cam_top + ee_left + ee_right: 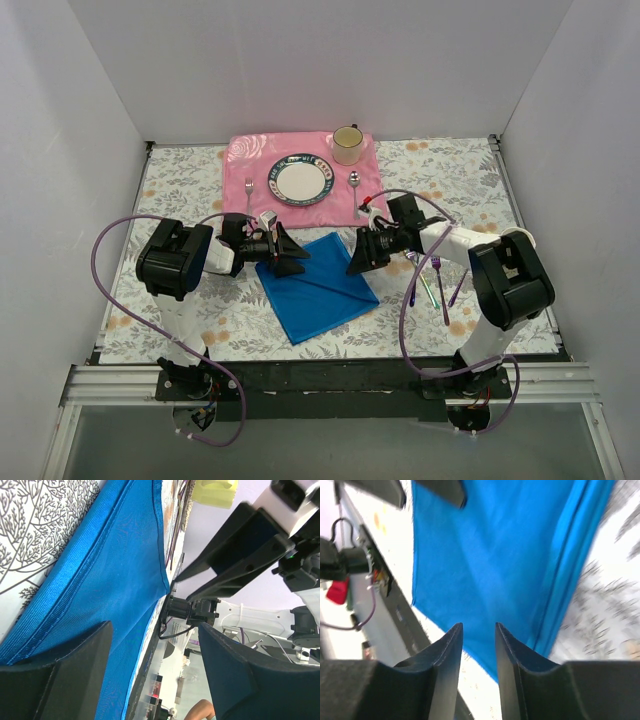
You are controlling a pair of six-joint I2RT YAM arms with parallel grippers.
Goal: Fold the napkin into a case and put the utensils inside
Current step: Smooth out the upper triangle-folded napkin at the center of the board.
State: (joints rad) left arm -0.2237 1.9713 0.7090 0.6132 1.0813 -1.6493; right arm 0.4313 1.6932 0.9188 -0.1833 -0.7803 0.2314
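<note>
The napkin (318, 287) is spread flat on the table (170, 190), between the two arms and nearer the front. It is turned like a diamond, with one corner pointed to the far side and one to the near edge. Its sides are nearly equal, so no clear long axis can be made out, though a crease is seen running across it roughly from left to right. The left gripper (154, 630) is held at the napkin's far-left edge, its jaws set wide apart with nothing between them. The right gripper (477, 627) is held at the far-right edge, facing the left one. Its jaws are parted by a narrow gap only, and no cloth is caught in it. Whether either tool touches the cloth cannot be told. The utensils (436, 285) are laid on the table to the right of the napkin and apart from it, their long axes running roughly far to near, partly hidden under the right arm. Farther back a placemat (250, 150) is spread, and on it are set a plate (300, 180), a cup (347, 145), a fork (248, 192) and a spoon (354, 185).
</note>
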